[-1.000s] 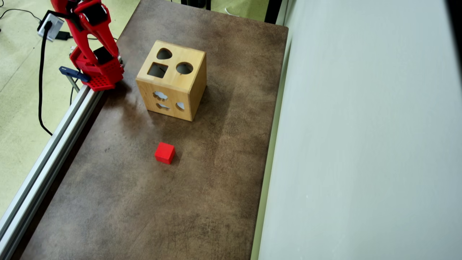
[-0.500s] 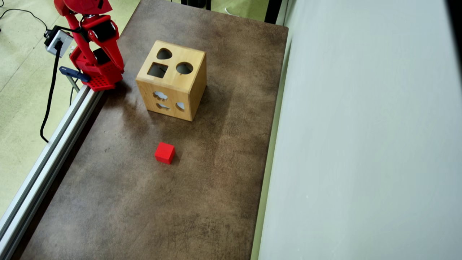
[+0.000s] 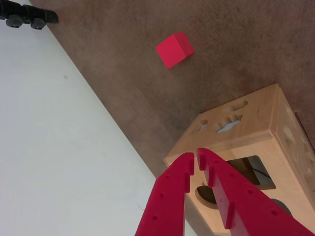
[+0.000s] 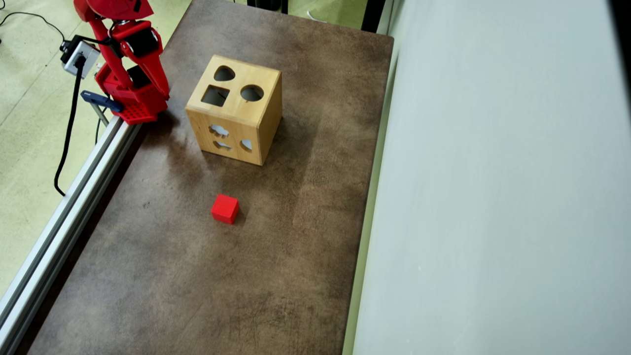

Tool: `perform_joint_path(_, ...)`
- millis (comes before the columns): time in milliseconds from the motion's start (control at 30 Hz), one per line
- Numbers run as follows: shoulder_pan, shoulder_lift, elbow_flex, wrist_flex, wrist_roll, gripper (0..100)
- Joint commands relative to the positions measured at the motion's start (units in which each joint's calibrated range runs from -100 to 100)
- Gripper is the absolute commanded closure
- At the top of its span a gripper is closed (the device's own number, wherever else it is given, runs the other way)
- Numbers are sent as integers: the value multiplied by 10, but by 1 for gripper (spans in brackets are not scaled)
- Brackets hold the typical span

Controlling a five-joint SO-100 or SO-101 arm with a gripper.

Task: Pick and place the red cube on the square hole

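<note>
The red cube (image 4: 225, 208) sits alone on the brown tabletop (image 4: 296, 222), near the middle of the overhead view and well apart from the wooden box (image 4: 234, 109), which stands farther up the table. The box's top face carries three dark cutouts: the square hole (image 4: 215, 95) on its left side, a round one (image 4: 252, 92) to the right of it, and a heart-like one (image 4: 224, 74) beyond them. Its near side wall shows more cutouts. The red arm (image 4: 129, 59) rises from its base at the table's far left corner, beside an aluminium rail (image 4: 59, 222) running along the left edge. In the wrist view, the gripper (image 3: 195, 160) reaches in from the bottom edge with its two red fingers (image 3: 224, 189) nearly closed, only a thin gap between the tips, holding nothing. It hangs above the box's top edge, with the square hole (image 3: 248, 169) just right of the fingers and the cube (image 3: 174, 49) far off near the top of that view. A pale wall (image 4: 493, 197) borders the table's right side.
</note>
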Motion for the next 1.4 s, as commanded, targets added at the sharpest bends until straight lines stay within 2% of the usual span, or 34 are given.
perform_joint_path(0, 3, -1, -13, -1, 1, 98)
perform_joint_path(267, 4, 1, -13, -1, 3, 95)
perform_joint_path(533, 3, 2, -11, -1, 3, 67)
perform_joint_path(667, 3, 28, -11, -1, 3, 59)
perform_joint_path(1367, 3, 52, -12, -1, 24, 58)
